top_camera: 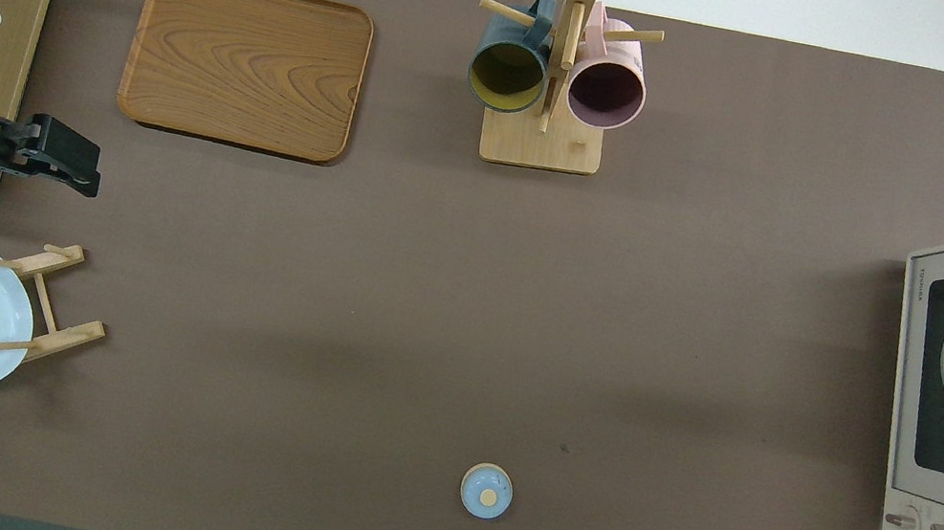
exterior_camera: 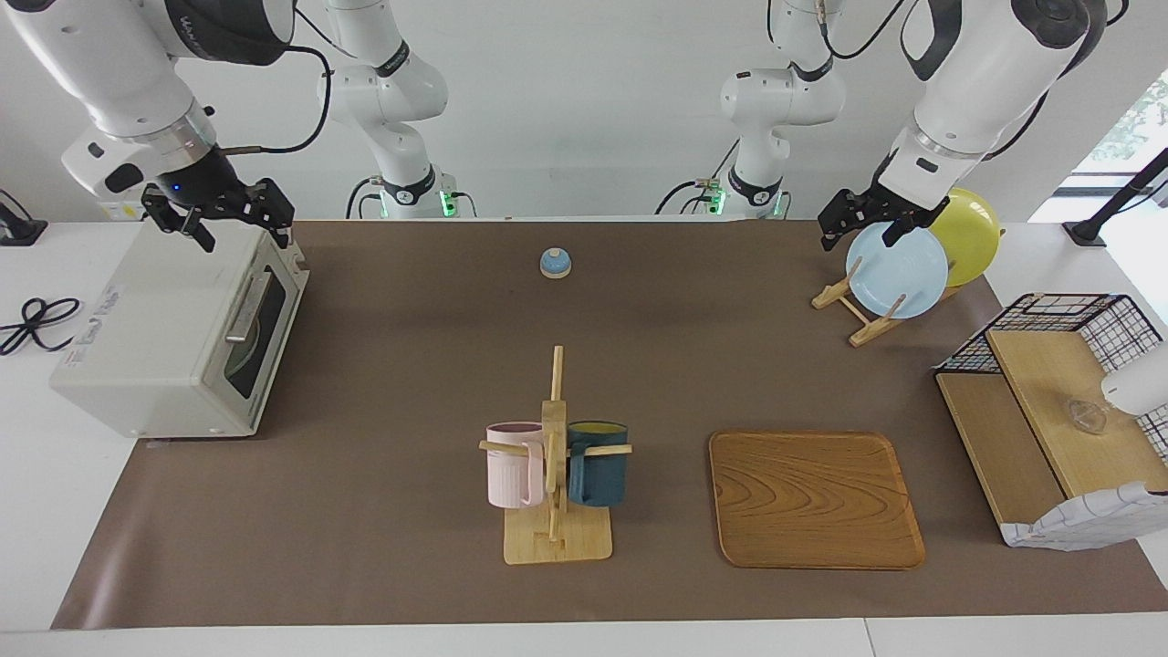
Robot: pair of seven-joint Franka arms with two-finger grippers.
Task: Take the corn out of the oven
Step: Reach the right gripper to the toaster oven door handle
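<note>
At the right arm's end of the bench, the right gripper [exterior_camera: 239, 222] hangs over the top of the oven [exterior_camera: 146, 338], above its nearer edge, jaws spread wide and holding nothing. The off-white oven sits with its dark glass door shut, the metal bar handle [exterior_camera: 246, 307] across it; only a pale round shape shows dimly through the glass, and no corn can be made out. Beside the plate rack [exterior_camera: 858, 315] at the other end, the left gripper [exterior_camera: 867, 228] hangs high over the mat, clear of a pale blue plate [exterior_camera: 899, 269] and a yellow plate [exterior_camera: 972, 233], jaws likewise wide and empty. Out on the brown mat stand a mug tree [exterior_camera: 554, 456] carrying a pink mug [exterior_camera: 513, 464] and a dark blue mug [exterior_camera: 598, 461], with a wooden tray [exterior_camera: 812, 497] beside it and a small blue bell [exterior_camera: 556, 263] nearer the robots.
</note>
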